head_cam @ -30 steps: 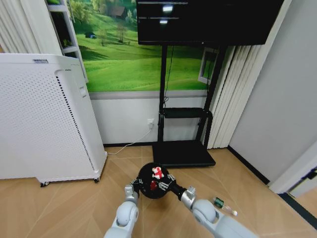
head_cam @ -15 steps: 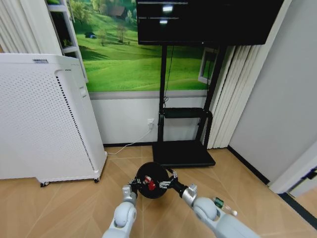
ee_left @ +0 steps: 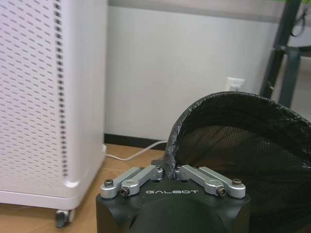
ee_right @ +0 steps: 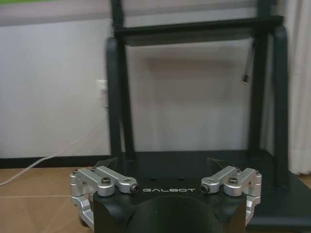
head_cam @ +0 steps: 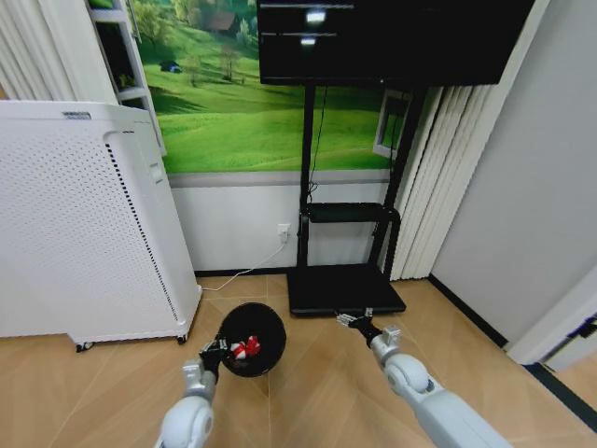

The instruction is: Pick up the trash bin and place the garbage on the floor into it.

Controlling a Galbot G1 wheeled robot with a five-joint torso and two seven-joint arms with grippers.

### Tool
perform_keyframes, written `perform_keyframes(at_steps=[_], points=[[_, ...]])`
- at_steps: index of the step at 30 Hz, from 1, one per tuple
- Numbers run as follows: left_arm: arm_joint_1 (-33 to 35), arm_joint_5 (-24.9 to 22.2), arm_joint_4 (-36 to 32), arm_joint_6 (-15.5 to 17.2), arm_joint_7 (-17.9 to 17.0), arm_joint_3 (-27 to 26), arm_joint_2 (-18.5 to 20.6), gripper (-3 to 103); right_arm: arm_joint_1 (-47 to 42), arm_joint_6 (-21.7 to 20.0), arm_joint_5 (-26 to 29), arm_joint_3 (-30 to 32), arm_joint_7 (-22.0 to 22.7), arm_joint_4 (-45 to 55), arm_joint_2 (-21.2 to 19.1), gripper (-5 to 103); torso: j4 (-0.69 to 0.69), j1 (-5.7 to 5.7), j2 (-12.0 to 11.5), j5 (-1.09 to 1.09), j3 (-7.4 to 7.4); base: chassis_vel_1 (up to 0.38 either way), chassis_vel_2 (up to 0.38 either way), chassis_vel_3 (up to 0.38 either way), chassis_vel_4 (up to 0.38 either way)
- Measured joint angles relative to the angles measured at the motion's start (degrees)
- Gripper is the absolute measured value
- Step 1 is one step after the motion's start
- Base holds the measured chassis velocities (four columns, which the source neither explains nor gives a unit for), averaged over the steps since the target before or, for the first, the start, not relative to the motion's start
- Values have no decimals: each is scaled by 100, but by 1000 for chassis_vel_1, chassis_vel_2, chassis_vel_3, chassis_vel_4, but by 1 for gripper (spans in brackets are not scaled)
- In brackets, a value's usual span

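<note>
Fingers of the left gripper (ee_left: 171,171) pinch the trash bin (head_cam: 250,339) by its near rim, holding it tilted off the floor (head_cam: 308,397), a red-and-white wad (head_cam: 244,350) inside. Fingers of the right gripper (ee_right: 166,180) spread wide, empty, facing the black stand (head_cam: 345,289) just beyond; bare floor lies between them.

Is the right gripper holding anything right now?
No, the right gripper is open with nothing between its fingers, facing the black stand.

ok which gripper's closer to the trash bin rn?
Left. The left gripper is shut on the trash bin rim. The right gripper is open and empty, off to the bin's right by the TV stand base.
</note>
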Motion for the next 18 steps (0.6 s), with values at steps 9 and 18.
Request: perform_keyframes(at_steps=[9,18], points=[[525,-230,-666,6,-31,-559,95,3,-350,-278,94,750,395,-182,285,100,-1,0,0,1,0,0,0,0,0],[999,-264,-1013,-35,16,-829,229,3,-672,-434,17,1070,661,-101,322,100,-1,0,0,0,0,0,0,0,0]])
